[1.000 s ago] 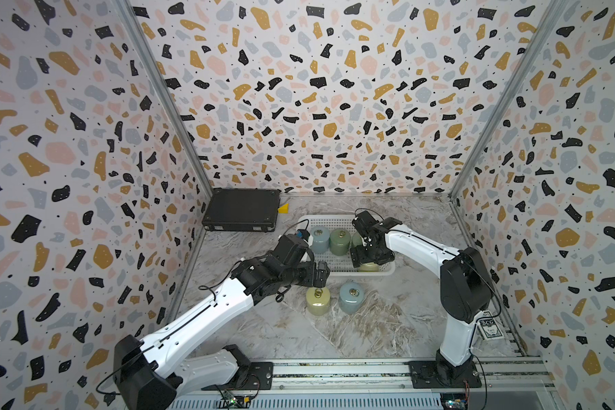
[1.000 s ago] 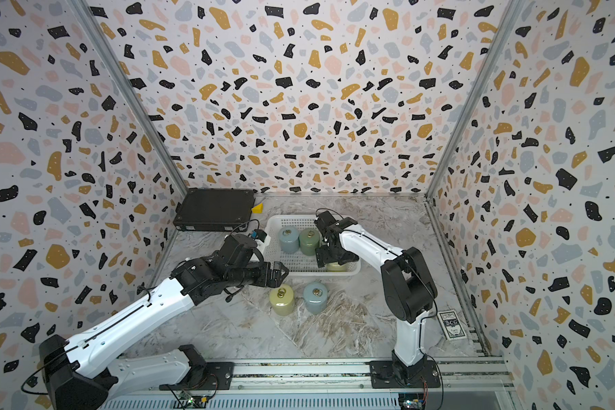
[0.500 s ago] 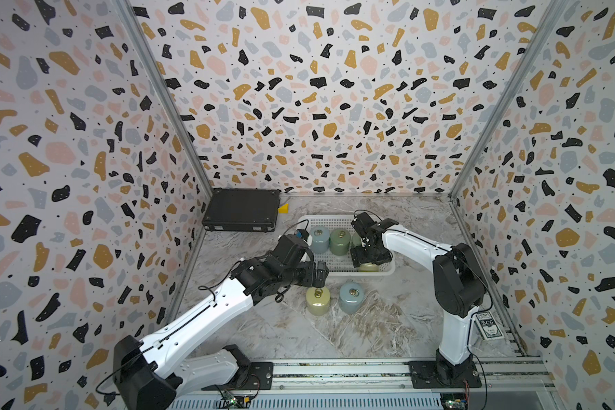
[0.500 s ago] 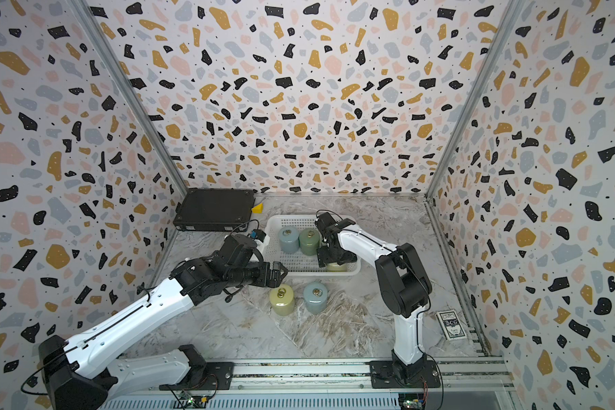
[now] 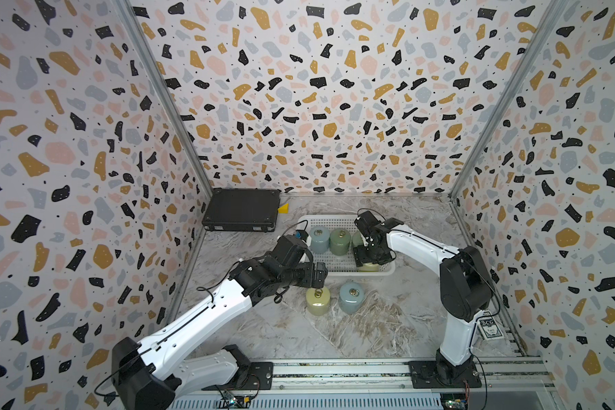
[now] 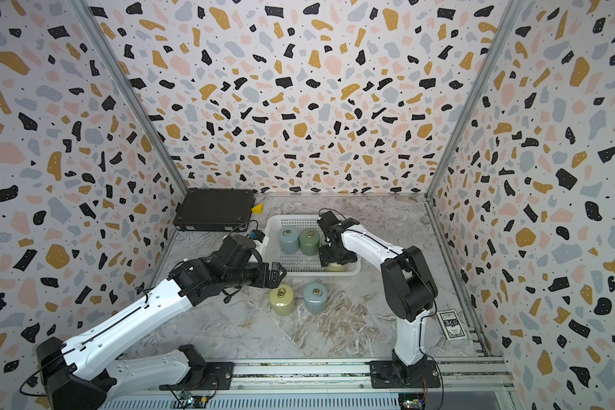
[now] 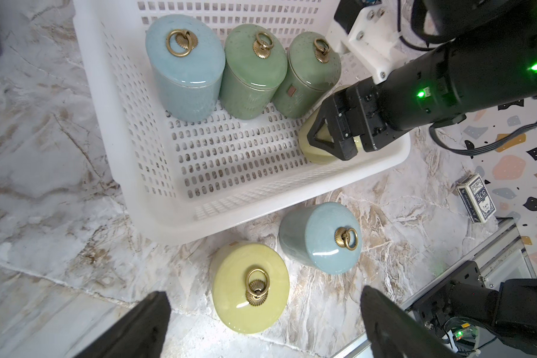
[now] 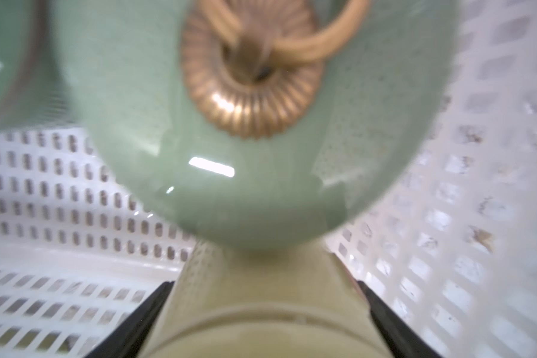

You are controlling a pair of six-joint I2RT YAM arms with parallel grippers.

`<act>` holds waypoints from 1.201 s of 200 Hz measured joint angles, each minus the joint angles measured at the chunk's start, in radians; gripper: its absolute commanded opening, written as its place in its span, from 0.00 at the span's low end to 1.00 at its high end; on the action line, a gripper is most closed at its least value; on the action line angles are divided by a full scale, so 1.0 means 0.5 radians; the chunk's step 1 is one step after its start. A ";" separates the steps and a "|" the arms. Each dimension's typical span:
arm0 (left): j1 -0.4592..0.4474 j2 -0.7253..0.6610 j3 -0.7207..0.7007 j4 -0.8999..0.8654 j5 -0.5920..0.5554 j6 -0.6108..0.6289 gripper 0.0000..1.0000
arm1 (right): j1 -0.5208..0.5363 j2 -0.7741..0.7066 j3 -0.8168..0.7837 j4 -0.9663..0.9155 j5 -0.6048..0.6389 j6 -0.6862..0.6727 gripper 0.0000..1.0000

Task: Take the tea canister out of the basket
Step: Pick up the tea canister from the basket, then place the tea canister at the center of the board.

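Your right jaws are down in the white basket (image 7: 118,130), clenched on the sides of the pale yellow tea canister (image 7: 318,156). In both top views it stands in the basket's lower right corner, near mid-frame, just beside a green canister (image 7: 310,77). Your left jaws hang spread wide, holding nothing, over a yellow canister (image 5: 317,301) on the desk (image 5: 370,337), just below the basket.

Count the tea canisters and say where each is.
6. In the basket: blue canister, green canister, second green canister, and pale yellow canister between the jaws of the right gripper. On the table: yellow canister, second blue canister. None looks hidden.
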 measured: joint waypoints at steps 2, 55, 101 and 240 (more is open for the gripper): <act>0.000 -0.001 0.000 0.000 0.000 0.000 1.00 | 0.000 -0.012 0.000 -0.003 0.000 0.000 0.72; 0.000 -0.021 0.000 0.000 0.002 0.000 1.00 | 0.000 -0.362 0.002 -0.107 -0.005 -0.002 0.72; 0.002 -0.028 0.000 0.003 0.018 0.001 1.00 | 0.001 -0.678 -0.112 -0.212 -0.035 0.008 0.71; 0.008 0.005 0.000 0.021 0.116 0.018 1.00 | 0.261 -1.196 -0.988 -0.182 -0.047 0.301 0.72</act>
